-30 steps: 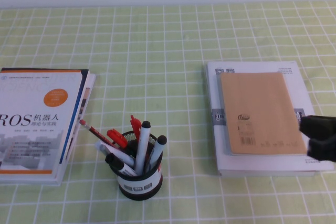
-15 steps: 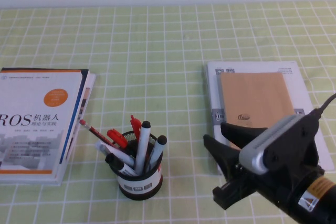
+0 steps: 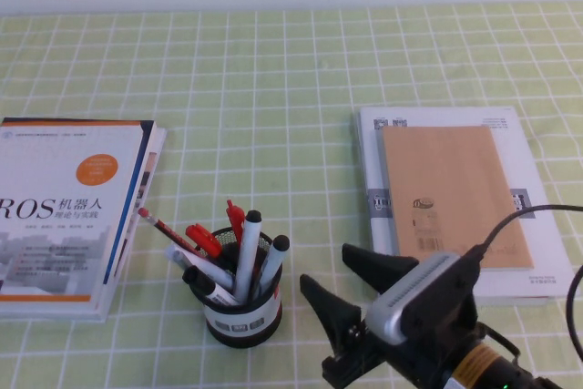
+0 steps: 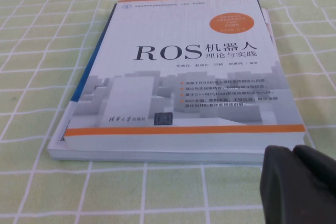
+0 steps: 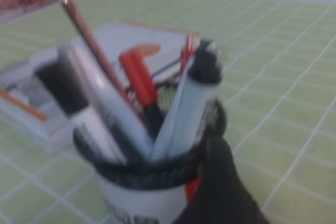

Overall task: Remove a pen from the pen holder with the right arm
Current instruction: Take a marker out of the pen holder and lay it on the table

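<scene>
Swinging in at lower centre, right gripper [image 3: 326, 269] now gapes wide near the pen holder [image 3: 241, 318], ready to grasp; left gripper [image 4: 296, 177] waits by the book [image 4: 178, 77], state untellable.

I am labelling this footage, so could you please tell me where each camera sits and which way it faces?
High view: raised, robot's side, angled down at the table; open right gripper beside the pen holder.
Left wrist view: on the left arm, facing the ROS book; left gripper at its edge.
Right wrist view: on the right arm, facing the pen holder; one finger shows.
Shared: high and right wrist views both show the pen holder.
</scene>
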`<state>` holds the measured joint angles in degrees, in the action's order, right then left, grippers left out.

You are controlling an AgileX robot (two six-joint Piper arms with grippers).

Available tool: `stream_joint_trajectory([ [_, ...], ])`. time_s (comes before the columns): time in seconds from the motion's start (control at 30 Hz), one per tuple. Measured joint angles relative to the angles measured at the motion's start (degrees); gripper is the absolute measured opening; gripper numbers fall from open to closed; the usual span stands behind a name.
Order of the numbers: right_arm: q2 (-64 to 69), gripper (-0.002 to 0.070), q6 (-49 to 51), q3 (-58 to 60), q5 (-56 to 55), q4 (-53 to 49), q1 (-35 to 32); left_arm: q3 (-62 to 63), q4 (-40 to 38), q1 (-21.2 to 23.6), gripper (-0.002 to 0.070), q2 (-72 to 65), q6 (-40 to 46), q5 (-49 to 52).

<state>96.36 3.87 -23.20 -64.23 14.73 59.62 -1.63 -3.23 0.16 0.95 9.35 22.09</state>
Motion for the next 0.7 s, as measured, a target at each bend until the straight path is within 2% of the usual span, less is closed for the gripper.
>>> stream_joint_trajectory([
  [0.3, 5.07, 0.0405, 1.02, -3.46, -0.43, -5.88, 0.0, 0.0, 0.0, 0.0, -0.0006, 0.0, 0.0, 0.0],
  [0.7, 5.47, 0.0406, 3.61, -7.54, -0.57, -1.8, 0.0, 0.0, 0.0, 0.0, -0.0006, 0.0, 0.0, 0.0],
])
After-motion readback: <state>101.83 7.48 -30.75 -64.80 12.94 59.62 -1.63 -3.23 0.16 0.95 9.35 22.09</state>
